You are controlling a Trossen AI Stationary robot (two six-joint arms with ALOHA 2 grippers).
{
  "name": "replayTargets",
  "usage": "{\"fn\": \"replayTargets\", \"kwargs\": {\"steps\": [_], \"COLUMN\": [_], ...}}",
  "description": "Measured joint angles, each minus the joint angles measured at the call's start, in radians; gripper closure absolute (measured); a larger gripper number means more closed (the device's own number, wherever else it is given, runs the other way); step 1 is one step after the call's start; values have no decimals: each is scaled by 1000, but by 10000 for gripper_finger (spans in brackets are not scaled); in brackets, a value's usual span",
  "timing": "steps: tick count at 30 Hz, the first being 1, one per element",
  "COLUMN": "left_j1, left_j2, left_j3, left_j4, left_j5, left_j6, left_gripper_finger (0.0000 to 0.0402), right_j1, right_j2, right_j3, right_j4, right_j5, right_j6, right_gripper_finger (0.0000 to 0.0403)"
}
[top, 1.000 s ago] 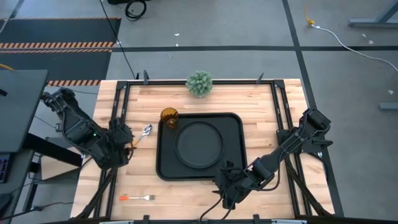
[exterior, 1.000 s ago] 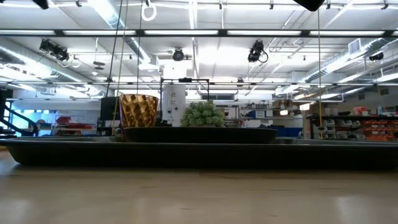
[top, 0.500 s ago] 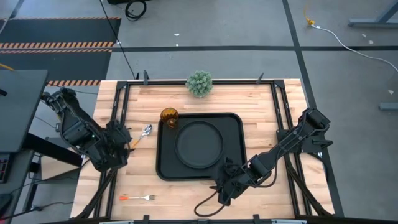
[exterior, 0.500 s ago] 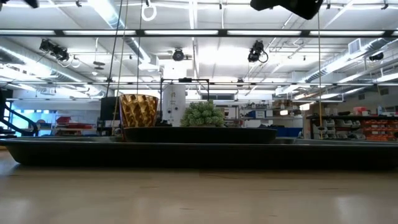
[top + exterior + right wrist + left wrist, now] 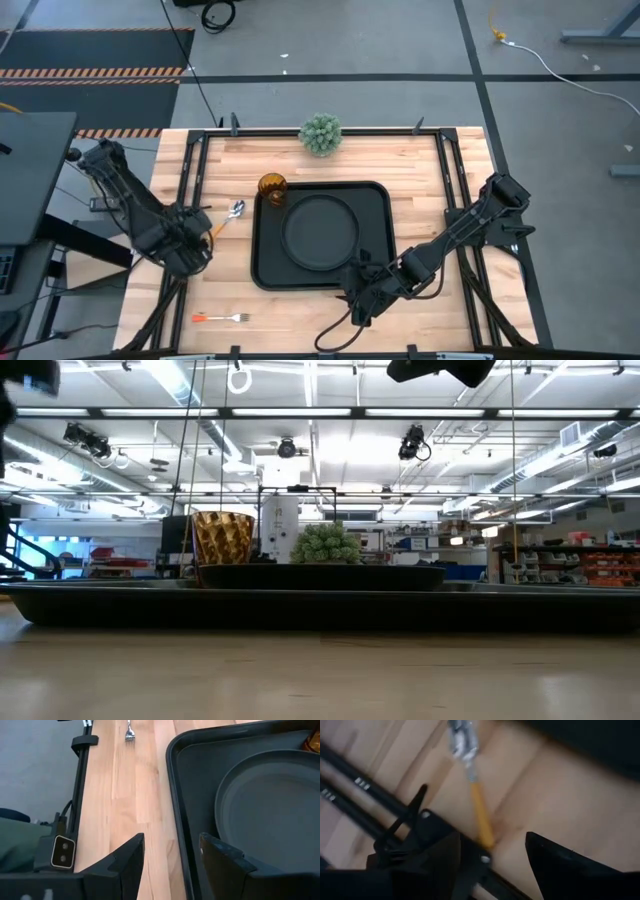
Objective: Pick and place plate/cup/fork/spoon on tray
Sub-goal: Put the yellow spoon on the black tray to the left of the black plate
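Observation:
The black tray lies mid-table with the round black plate resting flat in it. The amber cup stands upright at the tray's far left corner. The spoon lies on the wood left of the tray, its orange handle lying well below the open fingers of my left gripper, which does not touch it. The fork lies near the front left edge. My right gripper is open and empty over the tray's near rim, beside the plate.
A green spiky ball plant stands at the table's far edge, behind the tray. Black frame rails run along the table's left and right sides. Bare wood lies between the tray and the fork.
My right gripper has shifted a little toward the table's far side over the tray's near rim, still open. My left arm has dropped toward the spoon's handle end. The tray, plate, cup, spoon and fork have stayed where they were.

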Motion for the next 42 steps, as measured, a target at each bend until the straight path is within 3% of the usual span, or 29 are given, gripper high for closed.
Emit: {"fn": "replayTargets", "kwargs": {"steps": [3, 10, 13, 22, 26, 33, 42], "left_j1": [31, 175, 264, 488, 593, 791, 886], "left_j2": [-1, 2, 2, 2, 2, 2, -1], "left_j3": [-77, -81, -98, -254, -298, -412, -498], "left_j4": [46, 90, 136, 528, 544, 572, 708], "left_j5": [4, 15, 66, 130, 121, 115, 140], "left_j6": [-59, -61, -2, 323, 378, 406, 509], "left_gripper_finger": [175, 197, 204, 231, 237, 240, 240], "right_j1": [0, -41, -67, -99, -98, -105, -89], "right_j2": [0, 0, 0, 0, 0, 7, 7], "right_j3": [0, 0, 0, 0, 0, 0, 0], "right_j4": [0, 5, 14, 33, 23, 20, 21], "right_j5": [0, -71, -98, -72, 4, 8, 1], "right_j6": [-3, -36, -27, -99, -146, -147, -122], "right_gripper_finger": [206, 206, 206, 206, 206, 206, 206]}}
